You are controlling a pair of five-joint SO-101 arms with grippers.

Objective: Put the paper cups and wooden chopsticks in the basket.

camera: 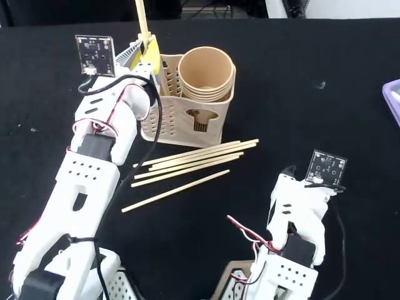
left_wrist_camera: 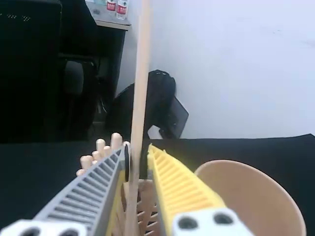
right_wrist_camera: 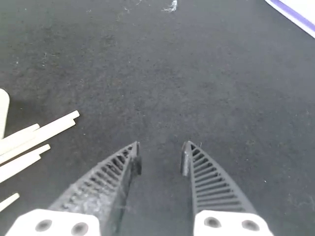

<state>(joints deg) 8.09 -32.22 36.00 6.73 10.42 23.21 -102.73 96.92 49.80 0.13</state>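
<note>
The left gripper was opening around one upright chopstick above the basket (over its left compartment). Stacked paper cups sat in the right compartment. Loose chopsticks lay on the table before the basket. The right gripper hovered parted, holding nothing, near their tips.

White plastic throughout: the left arm carries black and red cables, the right arm red and white ones. The left tool has 1 grey, 1 yellow ribbed finger; the right tool 2 dark ones.
</note>
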